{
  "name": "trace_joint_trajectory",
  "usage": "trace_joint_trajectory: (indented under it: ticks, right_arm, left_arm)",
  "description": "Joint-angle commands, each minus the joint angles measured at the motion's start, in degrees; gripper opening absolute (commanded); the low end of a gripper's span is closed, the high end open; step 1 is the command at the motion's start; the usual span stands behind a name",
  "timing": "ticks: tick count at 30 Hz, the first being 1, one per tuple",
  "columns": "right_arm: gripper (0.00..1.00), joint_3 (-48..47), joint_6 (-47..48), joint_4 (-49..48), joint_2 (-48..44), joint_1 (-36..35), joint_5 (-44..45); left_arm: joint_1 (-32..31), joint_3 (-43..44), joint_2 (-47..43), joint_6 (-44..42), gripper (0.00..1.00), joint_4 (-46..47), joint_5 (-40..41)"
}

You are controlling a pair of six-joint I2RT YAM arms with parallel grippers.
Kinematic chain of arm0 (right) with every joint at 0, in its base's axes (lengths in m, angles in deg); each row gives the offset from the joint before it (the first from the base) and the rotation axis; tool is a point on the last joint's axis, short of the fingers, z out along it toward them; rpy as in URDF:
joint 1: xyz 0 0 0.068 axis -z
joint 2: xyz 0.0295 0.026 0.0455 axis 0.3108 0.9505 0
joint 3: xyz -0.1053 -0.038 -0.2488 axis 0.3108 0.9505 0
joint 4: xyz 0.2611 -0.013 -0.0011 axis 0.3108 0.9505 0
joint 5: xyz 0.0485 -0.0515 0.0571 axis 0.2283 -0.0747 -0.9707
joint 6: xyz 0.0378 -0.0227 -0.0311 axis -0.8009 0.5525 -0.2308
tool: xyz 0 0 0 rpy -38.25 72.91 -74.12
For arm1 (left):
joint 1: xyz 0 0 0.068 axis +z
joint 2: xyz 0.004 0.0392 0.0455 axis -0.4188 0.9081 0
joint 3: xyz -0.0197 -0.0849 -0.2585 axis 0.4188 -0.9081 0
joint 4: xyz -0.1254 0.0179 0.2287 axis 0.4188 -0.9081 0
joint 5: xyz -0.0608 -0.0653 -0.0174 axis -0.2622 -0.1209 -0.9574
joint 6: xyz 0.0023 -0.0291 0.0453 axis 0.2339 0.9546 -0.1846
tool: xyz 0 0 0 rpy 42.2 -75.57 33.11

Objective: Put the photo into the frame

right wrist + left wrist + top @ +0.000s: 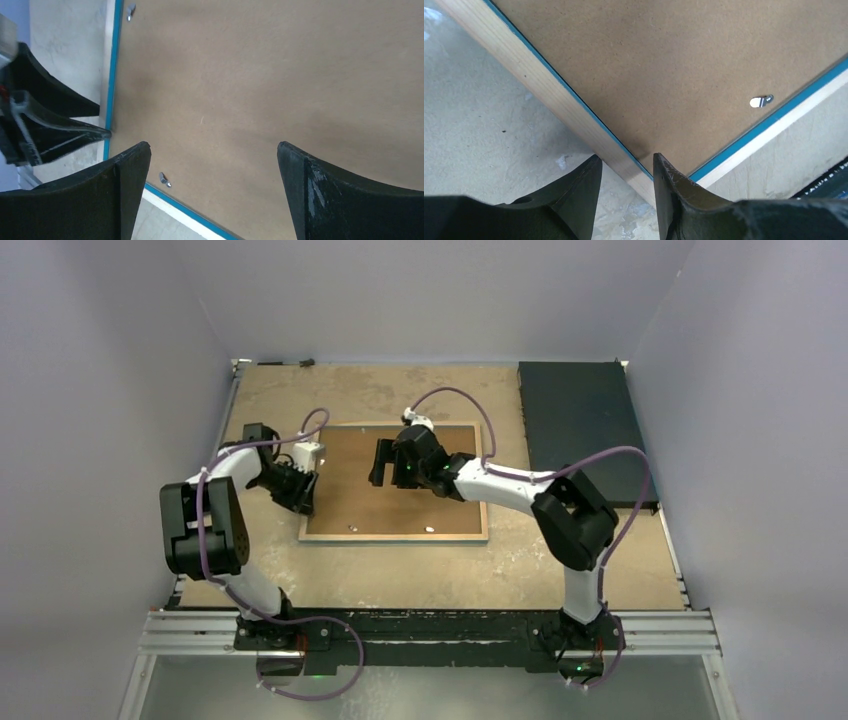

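We seem to be closing the blue-rimmed wooden frame; the spread right claw should turn metal tabs beneath it, grip of the left claw unclear.

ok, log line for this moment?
thin blue-fronted picture frame: face down, brown hardboard backing in | photo: not visible | left gripper: jaws astride frame rim, contact unclear | right gripper: jaws open above backing

Has two arms, the left arm and the right arm, made of white tubes and big black blocky joints. Carries a thin purple cable looping along each one. Stands on black bases. Ends in the left gripper and right gripper, all black, with curved pointy fingers, a bit scuffed.
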Motion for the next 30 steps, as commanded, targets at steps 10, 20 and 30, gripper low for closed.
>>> trace_joint_trajectory:
  ticks: [10, 20, 30]
  right_arm:
    - [0.98, -4.1, -0.9, -3.7, 2.5, -2.7, -5.8]
    - [0.97, -2.5, -1.6, -5.8, 1.9, -3.4, -7.9]
    - [0.97, -0.4, -2.0, -6.9, 1.5, -3.4, -11.8]
  left_arm:
    - [7.3, 19.4, 7.9, 7.7, 0.40, -0.7, -14.3]
    - [5.6, 25.1, 20.4, 18.5, 0.43, 8.5, -14.2]
    - [5.4, 21.8, 21.1, 16.1, 0.18, 8.0, -14.7]
